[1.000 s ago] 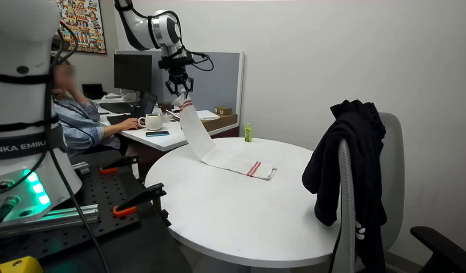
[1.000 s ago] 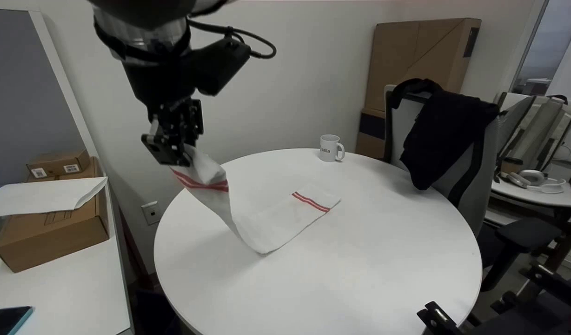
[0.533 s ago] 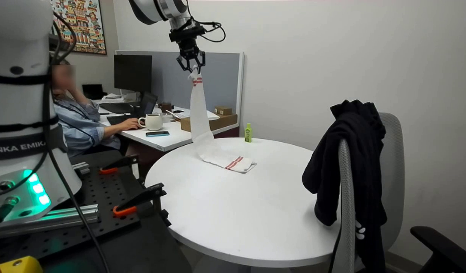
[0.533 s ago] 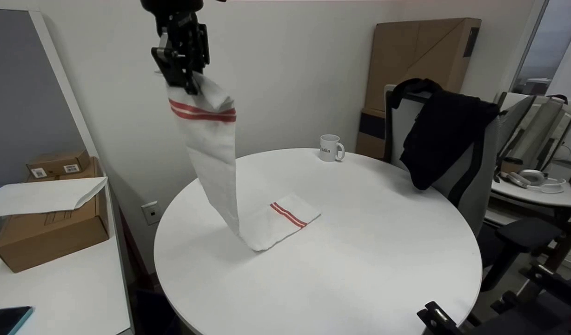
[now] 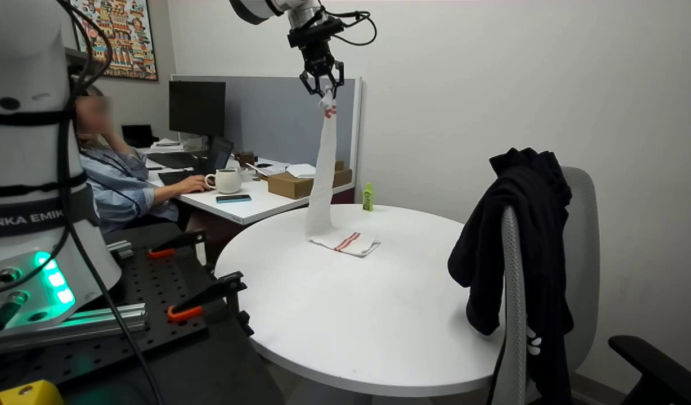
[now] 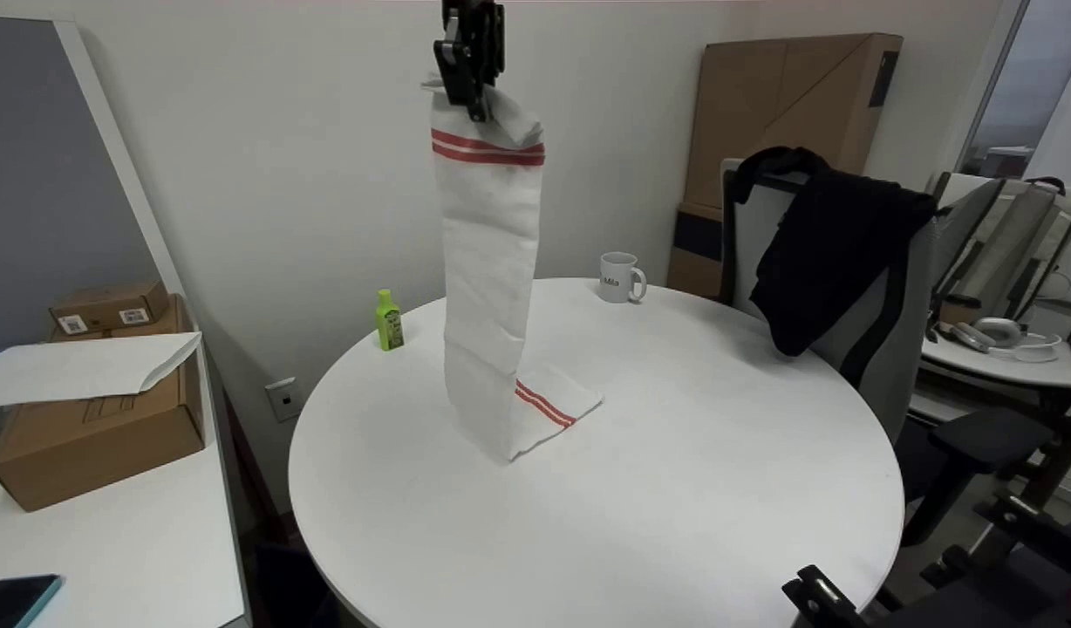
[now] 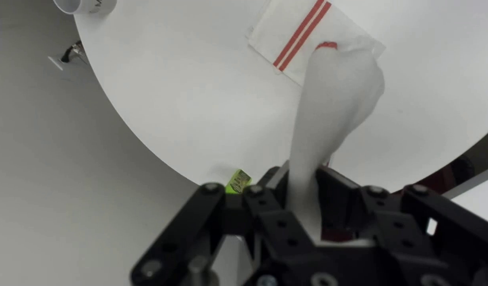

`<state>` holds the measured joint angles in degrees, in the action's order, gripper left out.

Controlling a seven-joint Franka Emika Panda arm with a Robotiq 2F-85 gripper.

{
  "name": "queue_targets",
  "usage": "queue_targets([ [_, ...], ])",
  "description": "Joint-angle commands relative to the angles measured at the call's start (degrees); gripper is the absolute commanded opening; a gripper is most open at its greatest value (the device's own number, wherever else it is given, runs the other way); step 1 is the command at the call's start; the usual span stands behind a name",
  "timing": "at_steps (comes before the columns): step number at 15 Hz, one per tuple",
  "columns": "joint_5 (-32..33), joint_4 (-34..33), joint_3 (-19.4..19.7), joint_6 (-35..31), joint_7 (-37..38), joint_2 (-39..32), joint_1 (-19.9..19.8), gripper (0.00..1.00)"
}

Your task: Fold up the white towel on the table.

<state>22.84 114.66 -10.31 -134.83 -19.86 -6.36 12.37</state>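
Observation:
The white towel [image 5: 322, 180] with red stripes hangs as a long strip from my gripper [image 5: 326, 91] in both exterior views. My gripper also shows in an exterior view [image 6: 476, 109] and the wrist view [image 7: 303, 171]; its fingers are shut on the towel's upper end, high above the round white table [image 5: 379, 320]. The towel's lower striped end lies flat on the table, with a bend where the hanging part [image 6: 487, 262] rises. In the wrist view the towel [image 7: 327, 107] runs from between the fingers down toward the flat end. The cloth between the fingertips is partly hidden.
A green bottle [image 5: 368, 198] stands at the table's edge and also shows in an exterior view [image 6: 389, 321]. A white mug [image 6: 618, 277] stands at the rim. A black jacket [image 5: 514, 236] hangs on a chair. A person sits at the desk [image 5: 250, 209] with boxes.
My gripper has risen and moved right in both exterior views, lifting more towel off the table. The flat striped end slid left, then stayed put. The green bottle is uncovered in an exterior view.

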Motion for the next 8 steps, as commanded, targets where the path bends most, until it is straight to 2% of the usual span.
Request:
queue_targets([
  [1, 0.63, -2.27, 1.00, 2.25, -4.04, -0.63, -1.98, 0.06],
  [8, 2.02, -5.90, 2.28, 5.19, -7.98, -3.98, -3.69, 0.06],
])
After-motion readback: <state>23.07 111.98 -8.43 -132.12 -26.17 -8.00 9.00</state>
